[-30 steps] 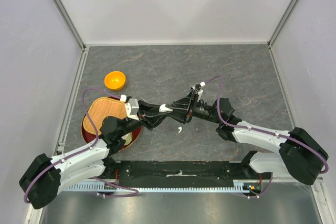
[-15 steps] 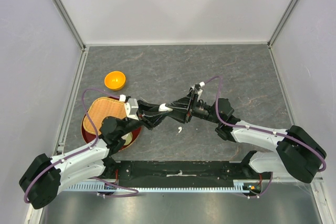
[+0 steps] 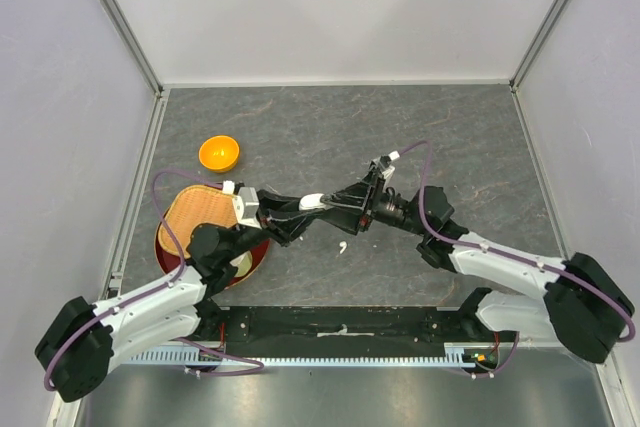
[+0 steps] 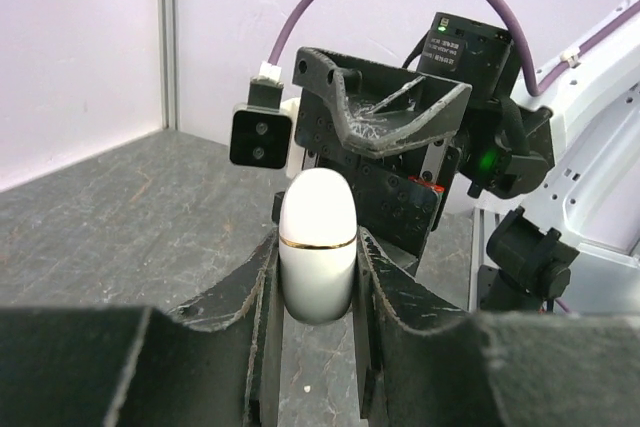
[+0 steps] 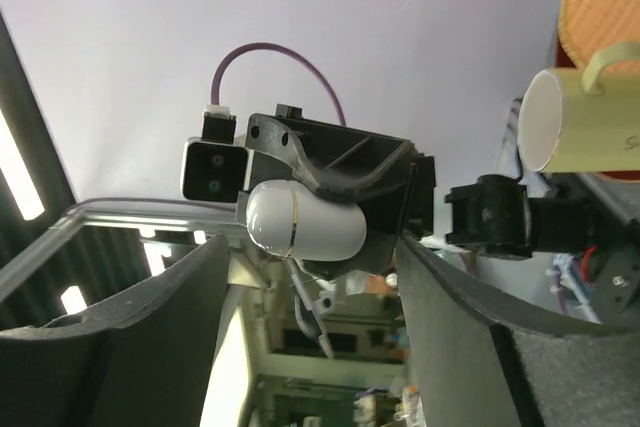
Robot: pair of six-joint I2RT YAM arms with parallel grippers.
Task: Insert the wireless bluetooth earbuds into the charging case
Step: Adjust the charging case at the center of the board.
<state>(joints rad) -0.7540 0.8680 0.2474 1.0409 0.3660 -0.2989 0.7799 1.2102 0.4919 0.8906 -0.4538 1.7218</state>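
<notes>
A white egg-shaped charging case (image 3: pixel 314 203) with a thin gold band hangs above the table's middle, its lid closed. My left gripper (image 3: pixel 305 209) is shut on it. In the left wrist view the case (image 4: pixel 318 237) stands upright, pinched between the two fingers of the left gripper (image 4: pixel 318 259). My right gripper (image 3: pixel 340 209) faces it from the right, open. In the right wrist view the case (image 5: pixel 300 219) lies between the wide-apart fingers of the right gripper (image 5: pixel 310 247), touching neither. One small white earbud (image 3: pixel 342 246) lies on the table just below the grippers.
An orange bowl (image 3: pixel 219 153) sits at the back left. A woven tray (image 3: pixel 200 212) rests on a red plate (image 3: pixel 163 244) by the left arm. A cream mug (image 5: pixel 585 117) shows beside it in the right wrist view.
My right gripper has opened wider but is still at the case. The left gripper still holds the case in the same spot.
</notes>
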